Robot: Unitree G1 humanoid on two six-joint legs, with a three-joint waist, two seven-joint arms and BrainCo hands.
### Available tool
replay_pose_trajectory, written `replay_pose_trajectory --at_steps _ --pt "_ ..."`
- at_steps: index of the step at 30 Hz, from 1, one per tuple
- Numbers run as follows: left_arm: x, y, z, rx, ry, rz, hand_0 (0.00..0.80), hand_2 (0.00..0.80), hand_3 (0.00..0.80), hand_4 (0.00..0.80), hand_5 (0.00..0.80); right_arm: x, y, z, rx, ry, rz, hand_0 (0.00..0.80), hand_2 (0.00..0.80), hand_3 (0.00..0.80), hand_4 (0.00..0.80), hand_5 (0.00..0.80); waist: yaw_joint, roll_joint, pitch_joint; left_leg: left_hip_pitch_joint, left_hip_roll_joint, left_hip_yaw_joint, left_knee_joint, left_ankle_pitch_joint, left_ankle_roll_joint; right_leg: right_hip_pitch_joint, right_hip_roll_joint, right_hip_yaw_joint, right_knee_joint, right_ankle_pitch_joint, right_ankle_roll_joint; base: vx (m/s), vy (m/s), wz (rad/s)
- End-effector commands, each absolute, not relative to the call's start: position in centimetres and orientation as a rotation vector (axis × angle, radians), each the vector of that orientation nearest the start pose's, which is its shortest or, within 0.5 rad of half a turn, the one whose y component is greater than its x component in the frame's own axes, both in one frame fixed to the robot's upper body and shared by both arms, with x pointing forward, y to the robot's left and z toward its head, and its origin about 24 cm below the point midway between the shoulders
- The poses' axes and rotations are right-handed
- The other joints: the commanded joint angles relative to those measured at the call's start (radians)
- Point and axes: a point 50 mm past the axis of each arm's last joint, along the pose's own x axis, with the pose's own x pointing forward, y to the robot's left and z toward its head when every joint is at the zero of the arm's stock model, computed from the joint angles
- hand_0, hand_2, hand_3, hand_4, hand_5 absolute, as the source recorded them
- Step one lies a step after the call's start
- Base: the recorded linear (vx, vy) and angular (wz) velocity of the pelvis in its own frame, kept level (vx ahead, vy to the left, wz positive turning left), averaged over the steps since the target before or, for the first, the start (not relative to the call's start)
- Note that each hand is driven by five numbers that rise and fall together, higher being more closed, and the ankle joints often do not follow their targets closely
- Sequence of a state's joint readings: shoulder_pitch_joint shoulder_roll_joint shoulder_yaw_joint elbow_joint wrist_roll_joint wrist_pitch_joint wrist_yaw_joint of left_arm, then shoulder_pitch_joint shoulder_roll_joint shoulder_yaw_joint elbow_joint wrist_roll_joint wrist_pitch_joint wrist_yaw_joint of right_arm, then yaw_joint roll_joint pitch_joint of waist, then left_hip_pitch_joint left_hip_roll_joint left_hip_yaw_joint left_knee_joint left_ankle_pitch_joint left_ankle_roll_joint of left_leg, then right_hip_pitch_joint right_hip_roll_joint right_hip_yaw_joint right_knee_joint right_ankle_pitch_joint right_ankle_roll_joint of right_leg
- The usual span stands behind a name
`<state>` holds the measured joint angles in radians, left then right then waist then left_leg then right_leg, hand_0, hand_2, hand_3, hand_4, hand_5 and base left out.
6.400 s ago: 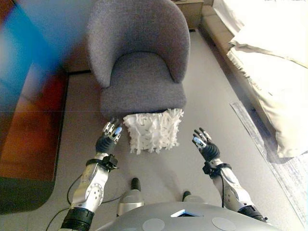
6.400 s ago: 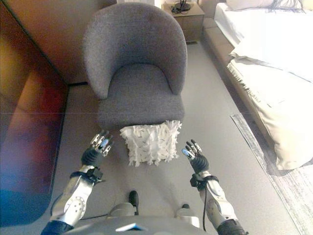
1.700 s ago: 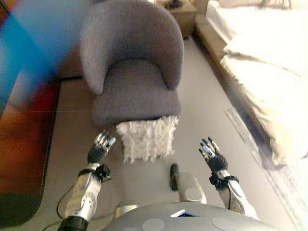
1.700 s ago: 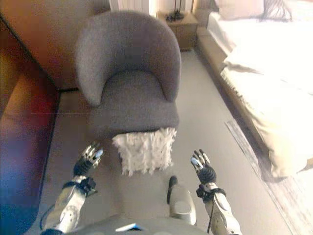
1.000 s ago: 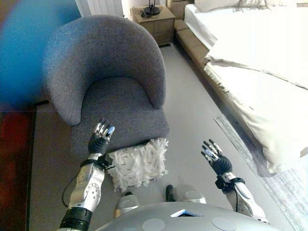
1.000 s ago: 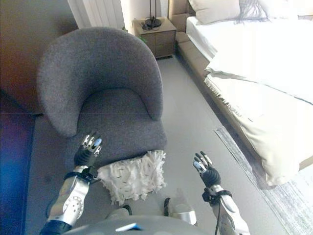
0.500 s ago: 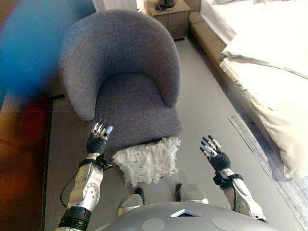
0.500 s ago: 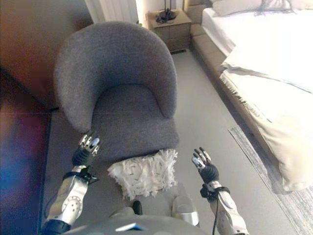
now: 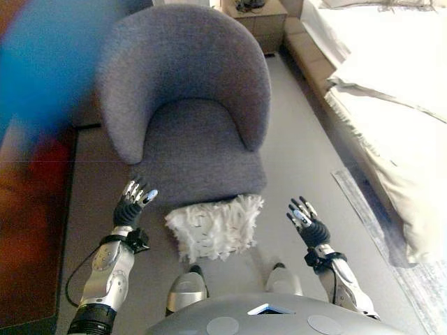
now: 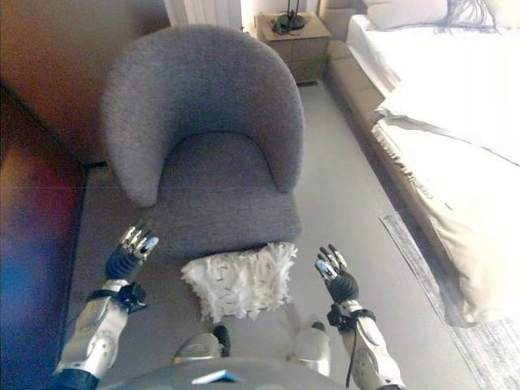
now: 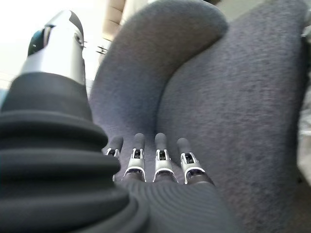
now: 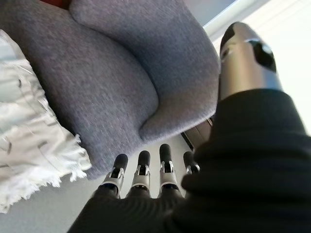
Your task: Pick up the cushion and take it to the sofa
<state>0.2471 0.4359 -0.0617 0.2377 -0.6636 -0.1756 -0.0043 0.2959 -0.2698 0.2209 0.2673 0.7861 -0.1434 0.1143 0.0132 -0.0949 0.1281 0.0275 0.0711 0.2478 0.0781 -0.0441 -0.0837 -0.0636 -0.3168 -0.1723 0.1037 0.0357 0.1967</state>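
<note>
A white shaggy cushion (image 9: 214, 227) leans on the floor against the front of a grey tub armchair (image 9: 185, 105). It also shows in the right wrist view (image 12: 29, 150). My left hand (image 9: 131, 206) is open, raised to the left of the cushion and apart from it. My right hand (image 9: 305, 222) is open, raised to the right of the cushion and apart from it. Both hands are empty. The chair fills the left wrist view (image 11: 233, 121) past my straight fingers (image 11: 158, 160).
A bed with white bedding (image 9: 391, 91) runs along the right side. A wooden nightstand (image 10: 299, 36) stands behind the chair. A dark wooden surface (image 9: 31, 223) lies on the left. A rug edge (image 9: 412, 265) shows at lower right.
The camera has shifted; the chair and cushion sit slightly differently in view. My left hand has moved a little to the left, further from the cushion. Both hands stay open.
</note>
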Motion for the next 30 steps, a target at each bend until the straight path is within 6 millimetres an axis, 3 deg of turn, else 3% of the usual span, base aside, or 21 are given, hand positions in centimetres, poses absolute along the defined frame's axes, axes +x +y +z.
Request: replay_pose_trajectory --at_steps 1,5,11,14,16,18,21,27,30 --pt "19.3 26.2 -0.3 -0.200 0.178 0.174 0.000 0.000 0.000 0.000 0.000 17.1 -18.1 -4.4 0.487 0.319 0.052 0.000 0.000 0.000 0.000 0.000 -0.004 -0.004 0.024 -0.032 -0.022 -0.078 0.074 -0.108 0.083 -0.054 -0.061 0.014 -0.046 0.180 0.023 0.219 -0.197 -0.20" --pt "18.7 26.3 -1.2 -0.198 0.218 0.206 0.000 0.000 0.000 0.000 0.000 16.4 -17.8 -5.0 0.465 0.378 0.097 0.000 0.000 0.000 0.000 0.000 -0.008 -0.008 0.021 -0.014 0.011 -0.073 0.101 -0.127 0.072 -0.045 -0.050 0.007 -0.043 0.142 0.030 0.237 -0.211 -0.12" --pt "18.2 26.0 -2.6 -0.247 0.273 0.243 0.000 0.000 0.000 0.000 0.000 16.5 -18.0 -5.0 0.313 0.428 0.187 0.000 0.000 0.000 0.000 0.000 -0.032 0.009 0.033 0.012 0.087 -0.088 0.182 -0.130 0.032 -0.084 0.005 0.042 0.076 0.028 -0.005 0.187 -0.177 0.12" --pt "18.6 25.5 -3.4 -0.254 0.306 0.236 0.000 0.000 0.000 0.000 0.000 17.2 -18.8 -5.2 0.217 0.446 0.200 0.000 0.000 0.000 0.000 0.000 -0.023 0.029 0.059 -0.065 0.119 -0.102 0.266 -0.060 0.002 -0.070 0.016 0.020 0.093 0.002 -0.034 0.068 -0.053 0.41" --pt "19.7 24.7 -4.0 -0.256 0.301 0.218 0.000 0.000 0.000 0.000 0.000 18.8 -19.3 -4.9 0.123 0.414 0.189 0.000 0.000 0.000 0.000 0.000 -0.016 0.059 0.077 -0.108 0.131 -0.083 0.148 -0.002 -0.021 -0.093 0.000 -0.024 0.109 -0.006 -0.033 -0.139 0.178 0.44" --pt "22.1 23.7 -3.3 -0.263 0.245 0.177 0.000 0.000 0.000 0.000 0.000 21.0 -19.5 -3.9 0.075 0.347 0.166 0.000 0.000 0.000 0.000 0.000 -0.005 0.082 0.115 -0.170 0.128 -0.090 0.028 0.084 -0.041 -0.137 -0.007 -0.053 0.122 -0.016 -0.030 -0.299 0.186 0.27" --pt "24.0 22.7 -2.5 -0.266 0.206 0.147 0.000 0.000 0.000 0.000 0.000 23.0 -19.6 -3.3 0.062 0.304 0.113 0.000 0.000 0.000 0.000 0.000 0.011 0.079 0.164 -0.229 0.097 -0.114 0.054 0.074 -0.025 -0.178 -0.044 -0.070 0.139 -0.004 -0.027 -0.154 0.162 0.53" --pt "23.4 23.5 -2.7 -0.245 0.206 0.167 0.000 0.000 0.000 0.000 0.000 22.3 -19.3 -3.5 0.246 0.285 0.040 0.000 0.000 0.000 0.000 0.000 0.050 0.058 0.178 -0.274 0.043 -0.129 0.157 0.011 0.015 -0.136 -0.130 -0.086 0.170 0.018 -0.027 0.096 0.201 0.10" --pt "22.7 24.0 -2.8 -0.226 0.203 0.175 0.000 0.000 0.000 0.000 0.000 21.2 -19.1 -4.0 0.287 0.300 0.036 0.000 0.000 0.000 0.000 0.000 0.060 0.056 0.172 -0.255 0.021 -0.136 0.191 -0.039 0.041 -0.119 -0.167 -0.051 0.263 0.050 -0.024 0.177 0.197 0.03"
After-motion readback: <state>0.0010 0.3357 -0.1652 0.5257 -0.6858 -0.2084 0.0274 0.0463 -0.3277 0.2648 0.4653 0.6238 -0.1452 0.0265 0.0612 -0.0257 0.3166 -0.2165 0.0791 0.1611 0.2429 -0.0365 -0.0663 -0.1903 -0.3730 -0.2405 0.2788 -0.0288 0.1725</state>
